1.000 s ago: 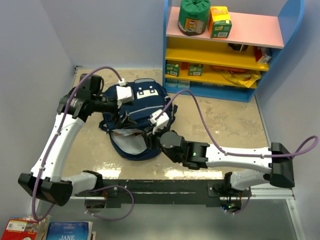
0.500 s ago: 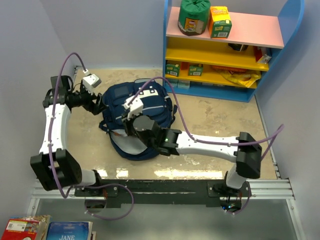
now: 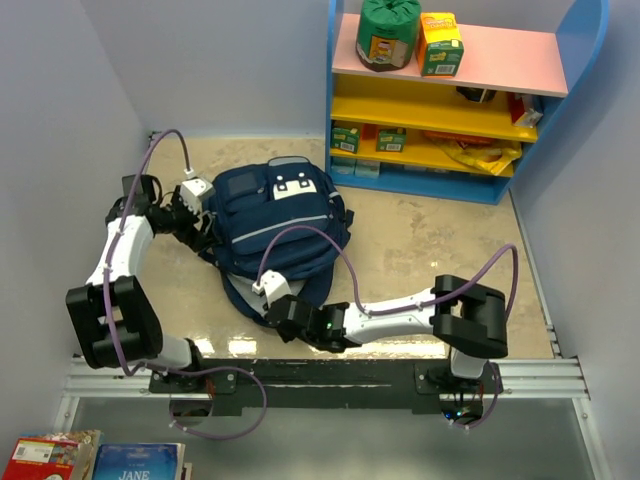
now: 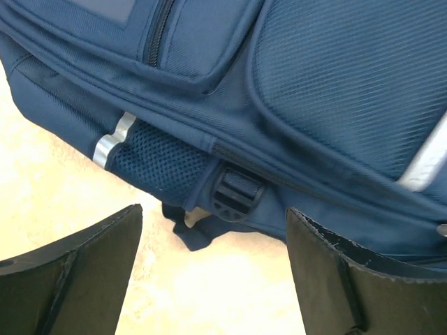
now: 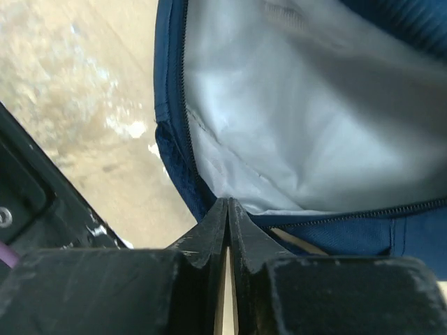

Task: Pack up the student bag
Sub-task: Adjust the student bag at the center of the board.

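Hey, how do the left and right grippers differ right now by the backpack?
The left gripper has its fingers spread wide; the right gripper has its fingers pressed together. The left faces the student bag's closed side near a buckle; the right sits at its open zipper edge, pale lining showing. Both sit close to the bag.

Pale bluish walls (image 3: 230,70) are enclosing a beige mottled desk (image 3: 440,240), and its near edge is catching glare. At the back right a blue-framed shelf unit (image 3: 331,70) is standing on the desk, carrying a pink top board (image 3: 500,52) and yellow shelves (image 3: 420,105). A green pack (image 3: 388,32) and an orange box (image 3: 440,43) are sitting on top. Books (image 3: 135,462) are lying below the near-left corner.
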